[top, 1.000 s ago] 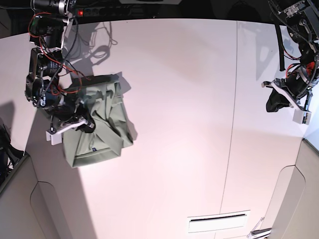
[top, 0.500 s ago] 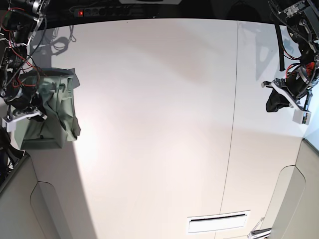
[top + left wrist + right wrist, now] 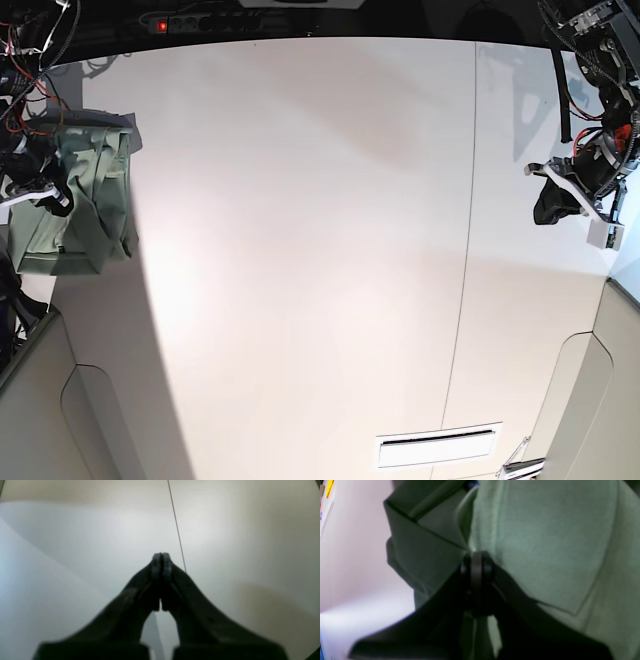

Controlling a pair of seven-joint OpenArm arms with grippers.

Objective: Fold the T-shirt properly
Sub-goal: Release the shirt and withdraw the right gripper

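Right gripper (image 3: 477,565) has its jaws clamped on a fold of the T-shirt (image 3: 545,542); the folded bundle hangs past the tips and spreads to both sides of them, at the table's (image 3: 300,250) far corner on the right arm's side. Left gripper (image 3: 162,563) has its jaws pressed together on nothing, bare tabletop beyond them. Risk: a single pinch point may let stacked layers slide and the fold open, or cloth spill over the edge. The right wrist view shows the pinch and seam edges; the base view alone shows the bundle's position.
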